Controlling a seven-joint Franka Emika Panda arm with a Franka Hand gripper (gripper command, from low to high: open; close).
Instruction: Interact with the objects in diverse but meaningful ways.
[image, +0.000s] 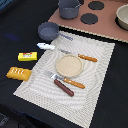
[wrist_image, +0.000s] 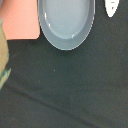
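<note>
Tan plate (image: 69, 65) centred on placemat (image: 100, 80), grey pan (image: 48, 31) beside it, pincer just seen at the wrist view's left edge.

No arm, wrist or end effector visible in the exterior view; a gripper finger shows at the left edge of the wrist view.

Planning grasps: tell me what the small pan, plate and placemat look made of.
Small pan: likely plastic; matte blue-grey, evenly colored, no metallic shine.
Plate: tan, dull, possibly wood or plastic; unclear.
Placemat: seems woven fabric; fine striped texture, lies flat.
</note>
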